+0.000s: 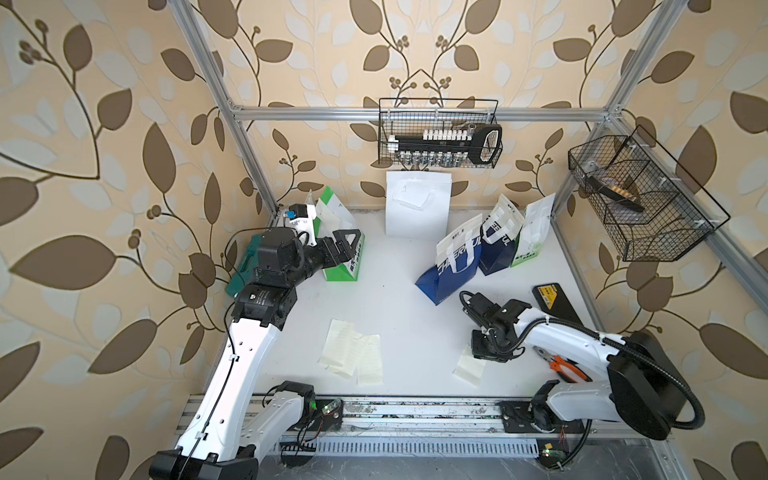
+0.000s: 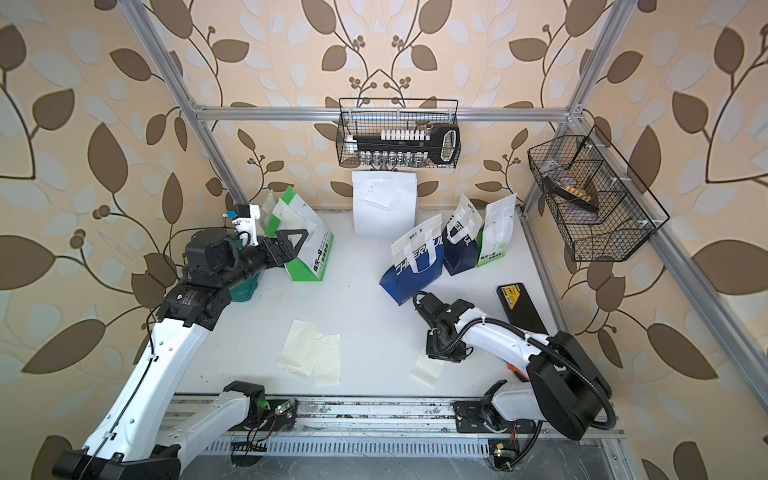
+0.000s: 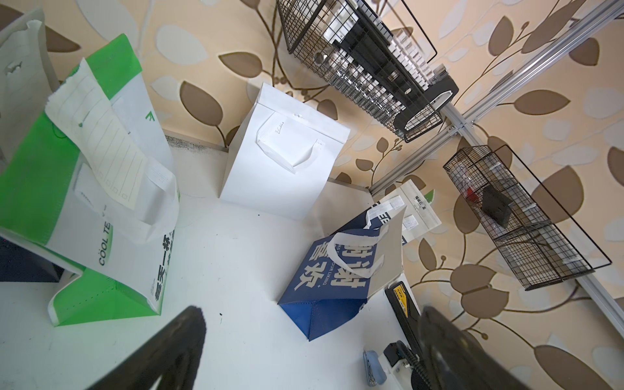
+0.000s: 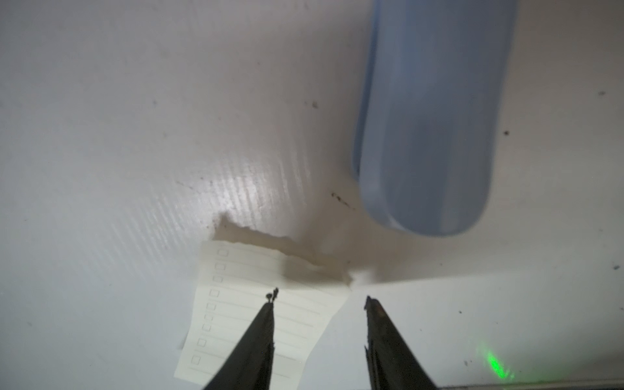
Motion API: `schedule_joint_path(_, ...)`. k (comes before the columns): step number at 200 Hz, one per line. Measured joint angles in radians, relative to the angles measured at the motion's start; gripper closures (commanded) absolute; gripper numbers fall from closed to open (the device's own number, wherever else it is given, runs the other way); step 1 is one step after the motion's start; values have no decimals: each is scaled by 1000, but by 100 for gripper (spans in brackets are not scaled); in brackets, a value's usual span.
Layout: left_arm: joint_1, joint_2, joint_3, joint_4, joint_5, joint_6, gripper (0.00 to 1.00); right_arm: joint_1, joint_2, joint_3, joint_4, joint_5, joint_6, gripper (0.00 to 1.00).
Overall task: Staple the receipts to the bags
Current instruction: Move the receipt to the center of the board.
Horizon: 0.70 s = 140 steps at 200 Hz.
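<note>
My left gripper hangs open and empty just in front of a green-and-white bag; a lined receipt lies against that bag's face. A white bag, two blue bags and another green-and-white bag stand at the back. Several receipts lie front centre. My right gripper points down, open, one finger over a single receipt, the other over bare table. The light-blue stapler lies just beyond.
A teal tool case sits behind the left arm. A black-and-yellow box and orange-handled pliers lie at the right edge. Wire baskets hang on the back wall and the right wall.
</note>
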Motion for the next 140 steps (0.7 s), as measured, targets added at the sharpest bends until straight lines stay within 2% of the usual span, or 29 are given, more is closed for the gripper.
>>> schedule_joint_path(34, 0, -2, 29, -7, -2, 6, 1, 19, 117, 68, -34, 3, -26, 59)
schedule_joint_path(51, 0, -8, 39, -18, -6, 10, 1, 40, 156, 79, -29, -16, -26, 63)
schedule_joint_path(70, -2, -13, 47, -34, -9, 21, 1, 88, 199, 107, -32, -26, -9, 80)
schedule_joint_path(88, -9, -13, 58, -52, -15, 34, 1, 160, 235, 136, -28, -26, 6, 88)
schedule_joint_path(103, -18, -13, 68, -61, -23, 45, 1, 196, 245, 147, -26, -3, 32, 100)
schedule_joint_path(140, -29, -13, 85, -73, -34, 60, 1, 237, 243, 143, -20, 48, 35, 100)
